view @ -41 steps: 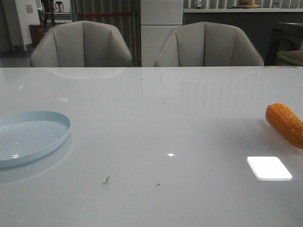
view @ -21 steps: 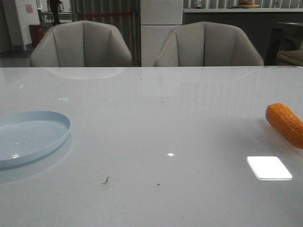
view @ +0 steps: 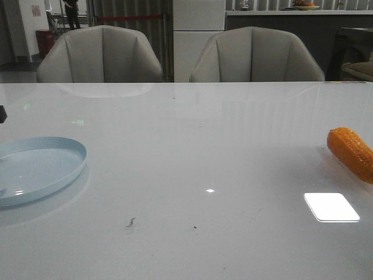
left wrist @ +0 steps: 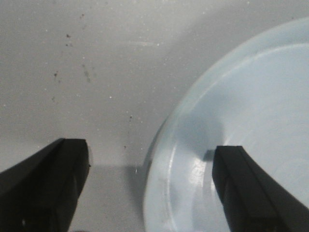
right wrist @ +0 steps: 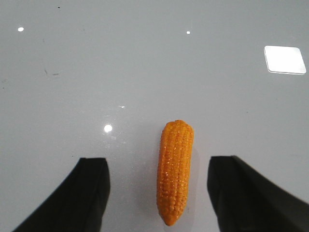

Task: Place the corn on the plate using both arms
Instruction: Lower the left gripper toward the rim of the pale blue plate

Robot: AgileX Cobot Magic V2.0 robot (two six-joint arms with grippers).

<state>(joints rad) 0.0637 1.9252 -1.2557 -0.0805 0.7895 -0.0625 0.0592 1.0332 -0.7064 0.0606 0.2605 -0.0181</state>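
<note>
The orange corn [view: 352, 153] lies on the white table at the far right, partly cut off by the front view's edge. In the right wrist view the corn [right wrist: 175, 169] lies lengthwise between the fingers of my open right gripper [right wrist: 159, 193], touching neither finger. The pale-blue plate [view: 35, 169] sits at the far left, empty. My open left gripper [left wrist: 150, 186] straddles the plate's rim [left wrist: 164, 159], one finger [left wrist: 251, 188] over the plate and the other over the table. Only a dark bit of the left arm [view: 2, 114] shows in the front view.
Two grey chairs [view: 99, 55] [view: 256, 55] stand behind the table's far edge. A bright rectangular light reflection [view: 331, 207] lies on the tabletop near the corn. Small dark specks [view: 130, 222] mark the table near the front.
A dark bit of the left arm has appeared at the left edge of the front view. The corn and the plate have not moved.
</note>
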